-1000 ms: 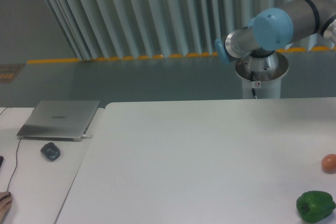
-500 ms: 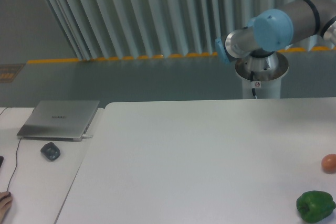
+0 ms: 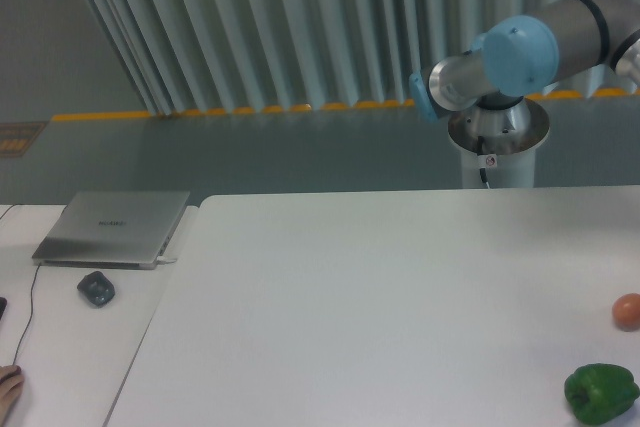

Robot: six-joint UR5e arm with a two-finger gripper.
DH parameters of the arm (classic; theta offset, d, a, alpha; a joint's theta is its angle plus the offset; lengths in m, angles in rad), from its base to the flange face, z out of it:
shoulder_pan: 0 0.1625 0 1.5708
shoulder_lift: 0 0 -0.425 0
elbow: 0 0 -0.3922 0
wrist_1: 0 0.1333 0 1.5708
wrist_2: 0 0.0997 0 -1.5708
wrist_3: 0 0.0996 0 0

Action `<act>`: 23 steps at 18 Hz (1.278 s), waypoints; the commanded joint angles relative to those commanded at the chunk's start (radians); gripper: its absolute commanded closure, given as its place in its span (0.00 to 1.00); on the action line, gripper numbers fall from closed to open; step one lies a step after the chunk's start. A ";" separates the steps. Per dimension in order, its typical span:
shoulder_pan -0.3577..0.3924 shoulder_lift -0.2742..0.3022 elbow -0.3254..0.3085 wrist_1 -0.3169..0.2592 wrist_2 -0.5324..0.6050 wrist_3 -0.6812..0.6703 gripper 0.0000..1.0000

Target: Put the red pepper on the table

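- Table [image 3: 380,287] fills the lower centre and right of the frame, white and smooth; I judge its broad bare middle the safest spot for a set-down, well away from the rounded left edge.
- Arm [image 3: 520,57] shows only as its shoulder and base at upper right; the links run out of the right edge, so the gripper is out of frame and I cannot tell whether its claw is spread, pressed together or pinching anything.
- Laptop [image 3: 115,229] sits closed on the narrower desk at left, with a dark mouse [image 3: 96,289] just below it; I would keep any swing clear of that side.
- Green pepper [image 3: 600,392] lies at lower right and a small orange fruit [image 3: 627,311] just above it, near the right edge; I would stay well apart from both when lowering.
- Red pepper is nowhere in frame; I judge it may be with the hidden gripper, so I would bring it into sight, lower slowly, and release only once it rests on the surface.
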 joint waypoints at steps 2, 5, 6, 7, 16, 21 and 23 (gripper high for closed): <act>0.000 0.000 0.000 0.003 0.002 0.000 0.15; 0.000 -0.008 -0.003 0.031 0.002 -0.002 0.15; 0.000 -0.009 -0.002 0.032 0.002 -0.002 0.15; 0.000 -0.009 0.000 0.035 0.002 -0.003 0.15; 0.000 -0.012 -0.003 0.037 0.029 -0.024 0.41; 0.000 0.014 -0.040 0.037 0.048 -0.074 0.51; 0.000 0.038 -0.072 0.037 0.046 -0.078 0.51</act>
